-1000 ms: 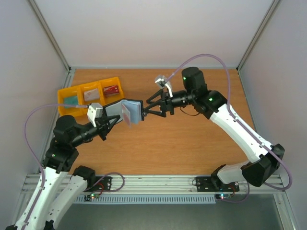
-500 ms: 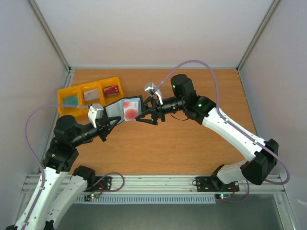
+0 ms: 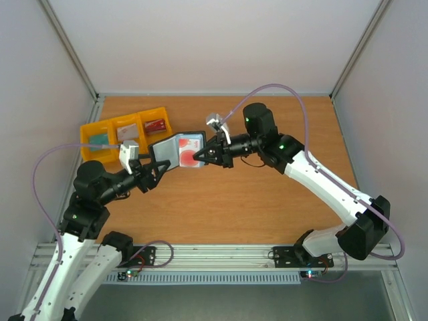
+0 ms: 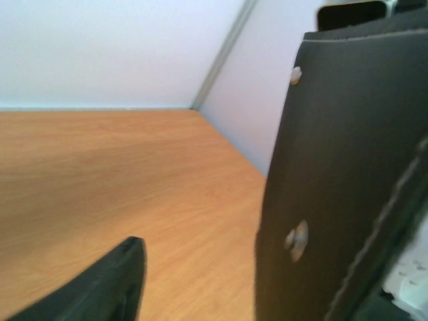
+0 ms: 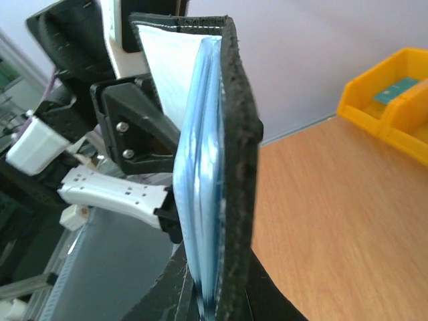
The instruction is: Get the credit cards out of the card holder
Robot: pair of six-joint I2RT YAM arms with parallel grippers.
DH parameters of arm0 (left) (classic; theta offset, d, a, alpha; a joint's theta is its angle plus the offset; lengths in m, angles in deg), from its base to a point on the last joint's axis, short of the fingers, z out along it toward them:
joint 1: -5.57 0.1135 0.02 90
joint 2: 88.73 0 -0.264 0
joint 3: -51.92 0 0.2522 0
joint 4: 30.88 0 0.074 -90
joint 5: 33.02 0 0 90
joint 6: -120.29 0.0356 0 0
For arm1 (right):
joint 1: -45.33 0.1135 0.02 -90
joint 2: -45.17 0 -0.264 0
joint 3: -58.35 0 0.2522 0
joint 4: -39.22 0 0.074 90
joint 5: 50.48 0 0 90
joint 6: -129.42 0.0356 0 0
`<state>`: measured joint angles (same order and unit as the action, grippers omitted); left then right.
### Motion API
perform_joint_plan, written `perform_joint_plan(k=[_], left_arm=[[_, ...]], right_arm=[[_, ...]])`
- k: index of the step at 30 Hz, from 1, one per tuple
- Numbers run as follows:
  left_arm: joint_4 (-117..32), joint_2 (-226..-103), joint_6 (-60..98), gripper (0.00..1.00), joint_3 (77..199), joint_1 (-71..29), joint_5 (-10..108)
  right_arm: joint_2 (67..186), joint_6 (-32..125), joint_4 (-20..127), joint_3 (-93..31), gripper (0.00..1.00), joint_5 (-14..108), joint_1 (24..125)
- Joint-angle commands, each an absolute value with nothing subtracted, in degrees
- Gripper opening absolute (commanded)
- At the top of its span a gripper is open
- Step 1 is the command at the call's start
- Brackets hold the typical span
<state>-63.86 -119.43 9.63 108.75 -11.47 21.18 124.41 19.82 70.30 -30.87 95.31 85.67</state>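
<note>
The card holder [image 3: 175,150] hangs open above the table [image 3: 267,200], over its left rear part and just right of the yellow bins [image 3: 85,134]. Its long axis runs left to right between the two grippers, and its inner side faces up toward the top camera. The black flap lies to the left. The grey-blue pocket panel lies to the right and shows the white credit card with the red circle [image 3: 187,154].

The left gripper [image 3: 158,166] is opening at the lower left corner of the black flap. The right gripper [image 3: 200,158] has its fingers pinched together on the right edge of the pocket panel. The right wrist view shows that panel edge-on between them, but not whether they press the card alone.

The bins crowd the holder's left rear side. Bare wood spreads toward the near edge and far to the right.
</note>
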Motion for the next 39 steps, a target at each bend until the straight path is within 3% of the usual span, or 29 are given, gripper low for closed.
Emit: perform_joint_plan(k=[1, 4, 6, 10, 12, 16, 24, 34, 39], left_arm=[[-64.62, -118.9, 8.39, 0.66, 109.42, -10.73, 31.56], [-67.98, -117.35, 12.81, 0.73, 110.56, -10.59, 35.15], [-67.85, -116.65, 16.35, 0.74, 111.37, -10.53, 30.94], [-61.04, -116.35, 20.11, 0.7, 111.39, -10.58, 6.51], [-54.74, -117.39, 12.37, 0.66, 109.64, -10.54, -1.78], [-58.01, -121.36, 5.12, 0.44, 109.1, -10.64, 6.12], [-63.68, -120.08, 8.66, 0.38, 109.37, -10.45, 12.74], [-56.96, -121.52, 6.46, 0.37, 108.06, -10.45, 7.16], [-53.14, -122.48, 5.48, 0.23, 107.32, -10.56, 4.49]], right_arm=[[123.17, 25.01, 72.02, -31.0, 0.01, 91.69, 82.13], [123.95, 27.2, 77.69, -32.97, 0.01, 79.65, 81.25], [125.34, 28.95, 81.74, -35.04, 0.01, 70.79, 81.41], [128.62, 27.68, 87.91, -39.57, 0.01, 56.61, 85.34], [129.9, 24.72, 89.92, -42.0, 0.01, 54.27, 89.25], [128.96, 22.21, 84.22, -41.05, 0.01, 65.67, 92.58], [123.24, 20.98, 72.45, -33.75, 0.01, 86.74, 92.62], [122.11, 19.94, 66.88, -31.79, 0.01, 98.22, 92.65], [123.37, 17.35, 69.28, -33.15, 0.01, 97.39, 94.31]])
